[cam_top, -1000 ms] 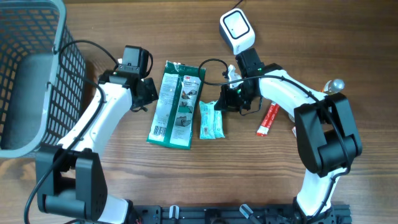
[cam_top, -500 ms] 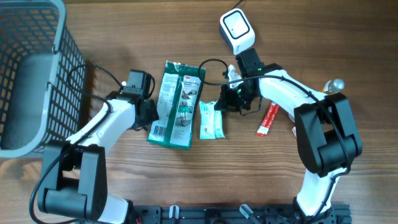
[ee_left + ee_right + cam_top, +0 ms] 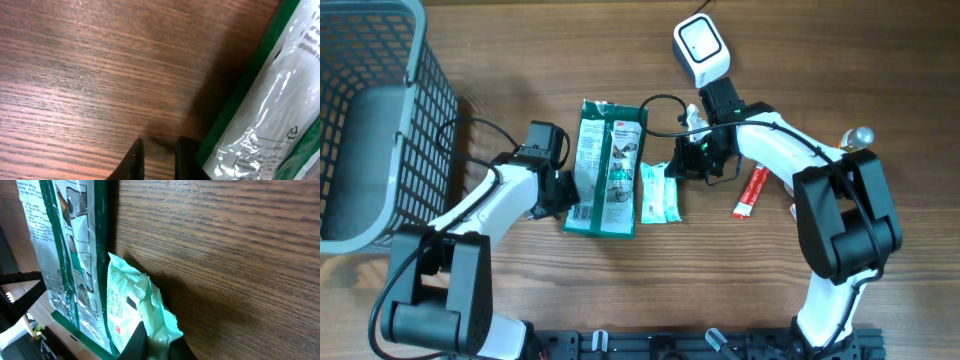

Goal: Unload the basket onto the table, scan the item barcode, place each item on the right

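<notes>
A long green pack (image 3: 605, 165) lies flat, print side up, its barcode (image 3: 582, 211) at one corner. A small mint pouch (image 3: 657, 193) lies just beside it. The white scanner (image 3: 701, 50) lies apart.

Grey wire basket (image 3: 432, 105) and red packet (image 3: 751, 191) sit well apart.

The flat green-and-white plastic packet (image 3: 605, 168) carries what looks like a red 3M logo (image 3: 622, 124) near its top and a barcode (image 3: 582, 211) at its lower left. Print on the small mint-green pouch (image 3: 132, 305) is unreadable.
</notes>
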Robot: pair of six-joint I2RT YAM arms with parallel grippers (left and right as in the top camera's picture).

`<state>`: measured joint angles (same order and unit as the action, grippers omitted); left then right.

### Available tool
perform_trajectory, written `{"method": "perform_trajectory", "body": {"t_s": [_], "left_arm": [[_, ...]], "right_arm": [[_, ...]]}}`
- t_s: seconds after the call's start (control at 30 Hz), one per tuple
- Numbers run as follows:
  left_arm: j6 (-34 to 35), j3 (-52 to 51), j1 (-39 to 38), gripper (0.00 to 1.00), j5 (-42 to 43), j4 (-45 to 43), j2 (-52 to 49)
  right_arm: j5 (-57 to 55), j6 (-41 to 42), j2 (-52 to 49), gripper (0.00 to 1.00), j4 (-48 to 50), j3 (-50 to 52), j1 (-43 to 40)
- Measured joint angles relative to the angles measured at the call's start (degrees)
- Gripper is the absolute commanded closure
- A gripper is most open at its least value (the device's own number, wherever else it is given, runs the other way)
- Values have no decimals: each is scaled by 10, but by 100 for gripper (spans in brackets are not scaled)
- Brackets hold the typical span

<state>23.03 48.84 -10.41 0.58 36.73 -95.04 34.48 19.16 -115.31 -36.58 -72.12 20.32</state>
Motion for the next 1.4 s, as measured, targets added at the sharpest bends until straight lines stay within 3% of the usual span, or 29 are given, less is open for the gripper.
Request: {"method": "perform_trajectory", "body": {"t_s": [0.1, 0.43, 0.57, 1.4], "left_arm": [[0, 0, 0, 86, -1, 0, 0], [-25, 14, 0, 63, -143, -41, 0], [-32, 19, 0, 0, -170, -81, 0], [-30, 20, 0, 0, -184, -85, 0]], "right_arm": [[0, 0, 0, 96, 0, 0, 0], [-5, 0, 0, 95, -2, 0, 1], [-10, 0, 0, 96, -3, 0, 2], [-19, 0, 0, 96, -9, 0, 3]]}}
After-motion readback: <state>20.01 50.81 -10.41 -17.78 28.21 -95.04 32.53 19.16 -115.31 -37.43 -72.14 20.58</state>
